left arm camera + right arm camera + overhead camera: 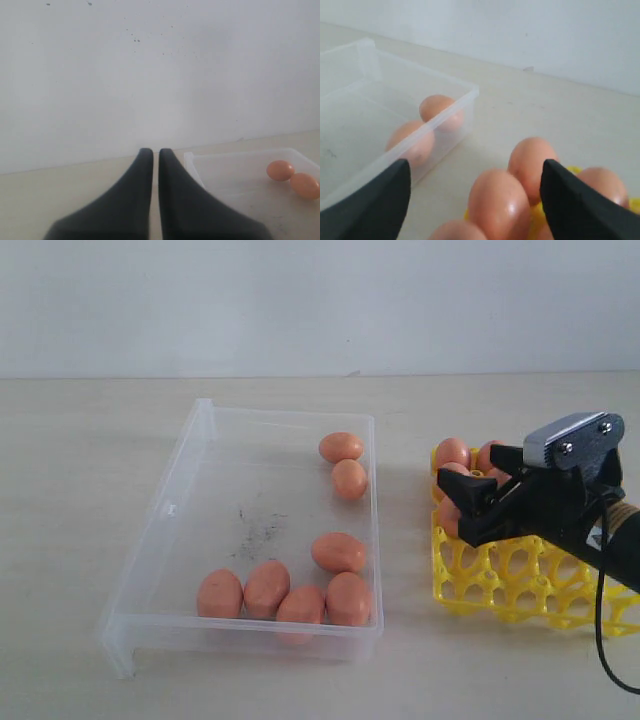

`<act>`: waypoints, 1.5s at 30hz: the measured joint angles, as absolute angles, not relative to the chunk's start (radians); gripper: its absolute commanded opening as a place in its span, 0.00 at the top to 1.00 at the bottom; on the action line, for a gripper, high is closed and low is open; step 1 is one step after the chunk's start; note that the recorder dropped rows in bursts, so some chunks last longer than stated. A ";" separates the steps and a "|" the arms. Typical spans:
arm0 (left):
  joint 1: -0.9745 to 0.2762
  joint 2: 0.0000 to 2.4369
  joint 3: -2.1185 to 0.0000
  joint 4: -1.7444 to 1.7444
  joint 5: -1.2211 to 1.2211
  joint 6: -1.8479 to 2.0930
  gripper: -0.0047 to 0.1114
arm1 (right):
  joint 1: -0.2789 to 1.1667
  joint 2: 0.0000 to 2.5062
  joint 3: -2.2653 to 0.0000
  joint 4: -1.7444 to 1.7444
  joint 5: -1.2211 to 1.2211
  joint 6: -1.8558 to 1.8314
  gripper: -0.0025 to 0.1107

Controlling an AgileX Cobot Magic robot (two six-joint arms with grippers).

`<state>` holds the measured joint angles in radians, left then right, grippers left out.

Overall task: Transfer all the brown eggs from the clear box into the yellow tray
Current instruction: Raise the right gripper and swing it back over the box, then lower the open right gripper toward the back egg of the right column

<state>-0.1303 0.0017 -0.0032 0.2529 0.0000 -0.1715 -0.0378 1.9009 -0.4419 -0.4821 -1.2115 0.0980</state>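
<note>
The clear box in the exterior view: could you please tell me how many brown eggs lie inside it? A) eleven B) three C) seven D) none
C: the clear box holds two brown eggs at its far right corner, one midway along the right wall and four along the near wall.

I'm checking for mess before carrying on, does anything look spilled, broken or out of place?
Only a dark smudge on the clear box floor, like dirt. The brown eggs look whole; none lie on the table.
</note>
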 measured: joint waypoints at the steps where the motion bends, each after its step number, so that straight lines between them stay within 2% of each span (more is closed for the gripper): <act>1: -0.130 0.002 -0.003 0.253 0.000 -0.171 0.93 | -0.038 1.874 -0.442 -0.482 -1.211 0.102 0.39; 8: -0.130 0.002 -0.003 0.253 0.000 -0.171 0.93 | -0.022 1.719 -0.440 -0.590 -1.211 0.167 0.39; 28: -0.130 0.002 -0.003 0.253 0.000 -0.171 0.93 | 0.365 1.432 -0.440 -0.549 -1.215 0.137 0.39; 39: -0.130 0.002 -0.003 0.253 0.000 -0.171 0.93 | 0.398 1.401 -0.440 -0.506 -1.134 0.137 0.39; 45: -0.130 0.002 -0.003 0.253 0.000 -0.171 0.93 | 0.418 1.400 -0.438 -0.521 -1.202 0.137 0.39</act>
<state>-0.1303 0.0017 -0.0032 0.2529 0.0000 -0.1715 0.4183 1.3999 -0.4383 -0.5208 -1.2022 0.1375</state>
